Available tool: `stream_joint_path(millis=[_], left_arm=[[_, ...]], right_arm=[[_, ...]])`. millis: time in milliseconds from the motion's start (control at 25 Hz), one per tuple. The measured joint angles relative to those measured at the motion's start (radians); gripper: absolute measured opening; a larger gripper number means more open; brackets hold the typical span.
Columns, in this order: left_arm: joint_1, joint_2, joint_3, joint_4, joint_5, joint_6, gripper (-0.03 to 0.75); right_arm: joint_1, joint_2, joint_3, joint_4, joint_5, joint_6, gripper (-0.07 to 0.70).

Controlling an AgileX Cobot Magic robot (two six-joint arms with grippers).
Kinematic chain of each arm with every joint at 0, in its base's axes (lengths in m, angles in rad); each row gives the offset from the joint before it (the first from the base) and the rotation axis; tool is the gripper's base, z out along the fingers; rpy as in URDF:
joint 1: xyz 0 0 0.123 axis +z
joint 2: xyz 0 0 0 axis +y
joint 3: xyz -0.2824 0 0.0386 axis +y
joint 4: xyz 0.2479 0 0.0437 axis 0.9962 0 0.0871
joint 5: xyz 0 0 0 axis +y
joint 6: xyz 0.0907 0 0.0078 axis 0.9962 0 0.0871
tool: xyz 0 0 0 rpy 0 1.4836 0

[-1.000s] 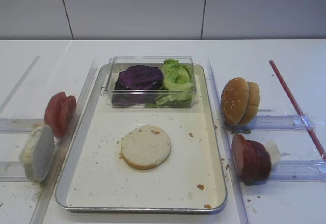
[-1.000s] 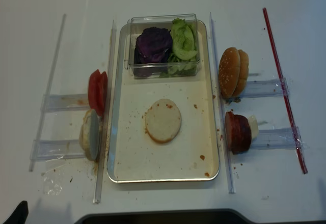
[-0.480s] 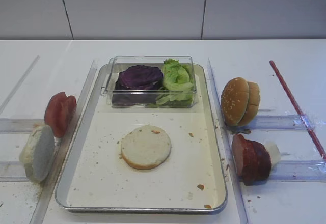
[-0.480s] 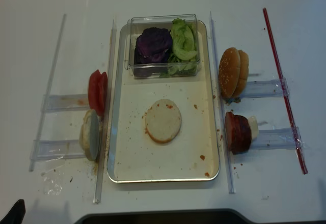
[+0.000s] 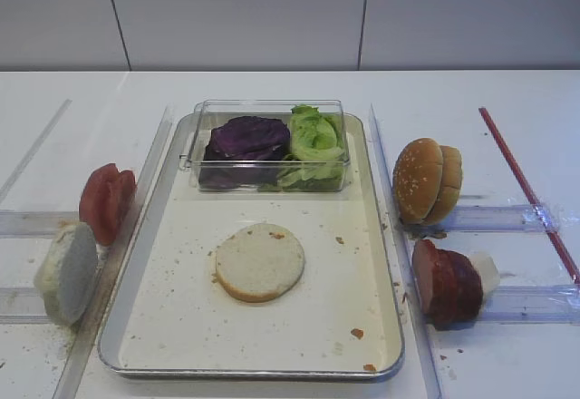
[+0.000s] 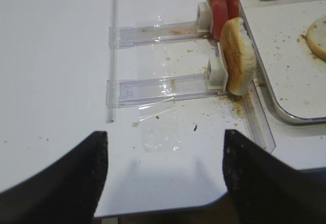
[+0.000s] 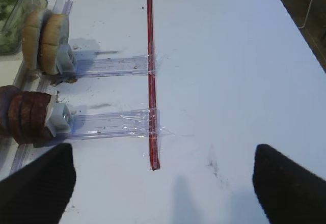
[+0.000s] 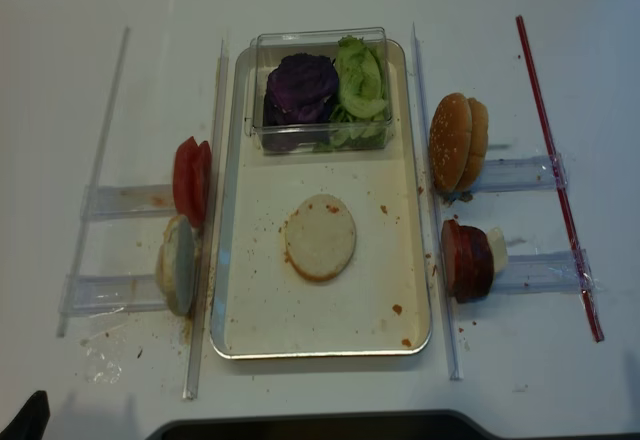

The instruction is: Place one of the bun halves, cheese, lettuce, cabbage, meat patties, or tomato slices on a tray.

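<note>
A flat, pale bun half (image 5: 259, 261) lies in the middle of the silver tray (image 5: 299, 335). Another bun half (image 6: 238, 56) stands on edge left of the tray, just in front of the tomato slices (image 5: 106, 201). Cabbage (image 5: 246, 136) and lettuce (image 5: 314, 141) fill the clear box at the tray's far end. The meat patties (image 5: 446, 281) stand on edge to the right. No cheese shows. My left gripper (image 6: 165, 183) hangs open over the table's near left edge, well short of the bun half. My right gripper (image 7: 163, 188) is open over bare table, right of the patties (image 7: 23, 114).
Domed bun tops (image 5: 426, 180) stand on edge right of the tray. Clear plastic rails (image 6: 158, 86) hold the food rows on both sides. A red strip (image 7: 151, 76) is taped across the right rails. The table edge runs just under my left gripper.
The dark tip of my left gripper has slipped slightly down and left in the bottom corner of the overhead view. Nothing else has moved.
</note>
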Motion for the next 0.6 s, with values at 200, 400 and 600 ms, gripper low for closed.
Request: stream_joint_path(millis=[200, 400, 600], left_arm=[[0.0, 0.0, 0.0, 0.01, 0.0, -0.004, 0.449], [0.0, 0.0, 0.0, 0.01, 0.0, -0.009, 0.471], [0.0, 0.0, 0.0, 0.01, 0.0, -0.009, 0.495]], right_arm=[[0.0, 0.0, 0.0, 0.0, 0.0, 0.0, 0.692], [0.0, 0.0, 0.0, 0.0, 0.0, -0.002, 0.692], [0.0, 0.0, 0.0, 0.0, 0.0, -0.002, 0.692]])
